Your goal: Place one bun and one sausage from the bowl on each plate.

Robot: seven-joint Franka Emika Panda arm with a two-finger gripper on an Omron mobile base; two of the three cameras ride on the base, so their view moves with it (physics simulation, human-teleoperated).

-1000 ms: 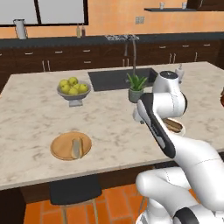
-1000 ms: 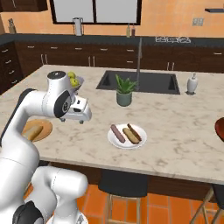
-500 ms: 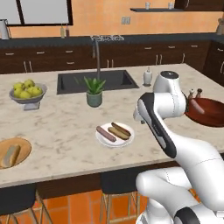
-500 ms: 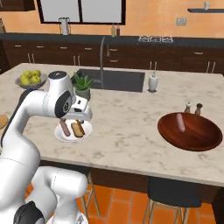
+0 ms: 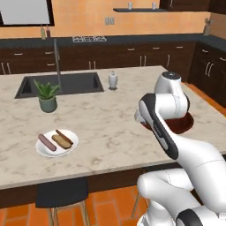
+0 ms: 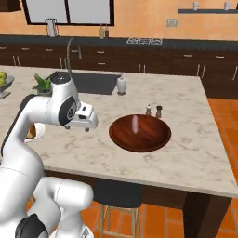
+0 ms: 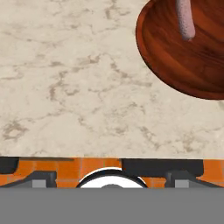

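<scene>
gripper [image 6: 86,124] parked well above bare countertop [image 6: 195,139], just to the near-left of the bowl [image 6: 140,133] in the right base view. jaws spread wide, nothing between them; likely readied that way for a pick-up from the bowl, not yet over it.

bowl itself set on the counter near the front edge, beside the arm; reddish-brown, shallow, wide. one pale pink sausage [image 7: 185,19] lying inside, toward the middle, seen in the hand view. no bun visible in the bowl from any angle; part of its floor cut off in the hand view, so cannot rule one out there. sausage judged the next item for collection.

just behind the bowl, salt and pepper shakers [image 6: 154,110] standing upright, close to the rim but apart from it; a possible obstruction on a far-side approach.

well to the left of the bowl in the left base view, white plate [image 5: 42,152] carrying a sausage and a bun side by side; that plate judged complete. orange-tan plate not identified with certainty; a rounded edge beside the arm in the right base view too hidden to name.

farther from the bowl, potted plant [image 5: 46,95] by the sink [image 5: 57,84], and a small white bottle [image 6: 121,85] standing at the sink's right edge. none of these in the working path.
</scene>
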